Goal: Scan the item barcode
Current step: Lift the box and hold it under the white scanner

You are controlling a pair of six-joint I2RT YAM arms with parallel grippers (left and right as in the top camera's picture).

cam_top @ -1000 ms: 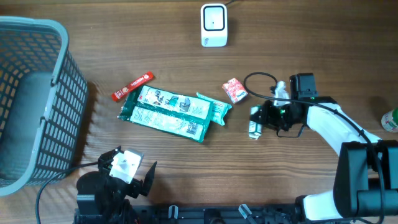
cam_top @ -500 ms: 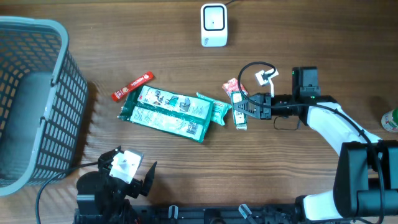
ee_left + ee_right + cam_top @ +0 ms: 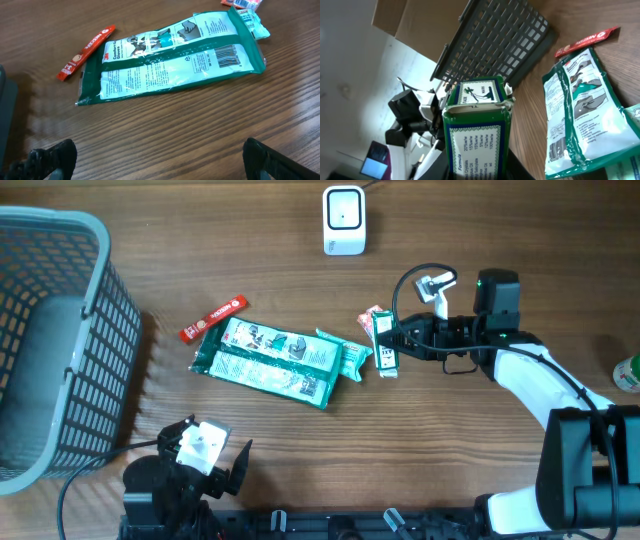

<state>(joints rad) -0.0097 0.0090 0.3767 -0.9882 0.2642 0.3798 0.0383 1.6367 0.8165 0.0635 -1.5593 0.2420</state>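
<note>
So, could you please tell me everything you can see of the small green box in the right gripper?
The small green box looks like a cardboard carton, green along its edges, with a white printed label on the face toward the wrist camera and a slightly crumpled end flap bearing a small picture. The right gripper is shut on it and it appears lifted, beside the small red packet and the end of the big green package. I cannot make out a barcode.

The green glove packet (image 3: 170, 55) read "3M Comfort Gloves" near its barcode (image 3: 227, 55), the small green box (image 3: 476, 135) right of that packet listed "Formula" and "20%w/w, 15%w/w, 12%w/w, 10%w/w", and the red sachet (image 3: 85, 52) left of the packet read "NESCAFÉ".
</note>
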